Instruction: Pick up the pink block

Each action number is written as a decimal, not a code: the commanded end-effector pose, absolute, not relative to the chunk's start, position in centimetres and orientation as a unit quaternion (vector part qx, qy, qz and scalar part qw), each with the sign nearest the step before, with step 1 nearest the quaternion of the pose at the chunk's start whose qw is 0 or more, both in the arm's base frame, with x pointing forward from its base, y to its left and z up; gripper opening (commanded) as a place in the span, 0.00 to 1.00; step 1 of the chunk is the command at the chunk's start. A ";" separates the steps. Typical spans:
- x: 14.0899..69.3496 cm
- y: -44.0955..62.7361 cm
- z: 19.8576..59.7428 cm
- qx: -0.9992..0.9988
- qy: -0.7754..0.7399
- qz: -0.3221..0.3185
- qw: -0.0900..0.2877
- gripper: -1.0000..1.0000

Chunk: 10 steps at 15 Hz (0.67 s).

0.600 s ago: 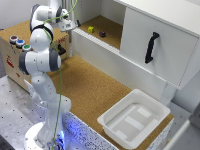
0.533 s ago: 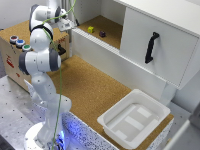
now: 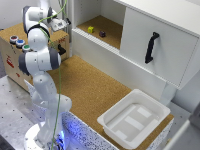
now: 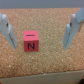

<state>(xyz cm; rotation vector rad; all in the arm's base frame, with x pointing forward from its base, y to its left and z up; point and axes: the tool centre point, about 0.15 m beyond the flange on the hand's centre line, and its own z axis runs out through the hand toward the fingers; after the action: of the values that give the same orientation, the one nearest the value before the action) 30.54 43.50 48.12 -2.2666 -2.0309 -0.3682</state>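
White Franka Panda arm stands upright on its base at the exterior view's left, lower links stacked vertically, with a large rounded elbow joint at mid height. Upper links fold back up and over, carrying the wrist to the top of the frame. Grey two-finger gripper sits at the end of the wrist, pointing nearly straight down; its state is unreadable there. In the wrist view the gripper has both pale grey fingers spread wide apart, jaws parted, nothing held between them.
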 end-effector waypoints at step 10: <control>31.7 49.8 46.1 -0.711 -0.700 -0.052 0.051 1.00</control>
<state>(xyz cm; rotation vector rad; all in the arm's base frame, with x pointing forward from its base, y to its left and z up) 30.71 46.72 46.28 -2.1939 -2.0580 -0.3133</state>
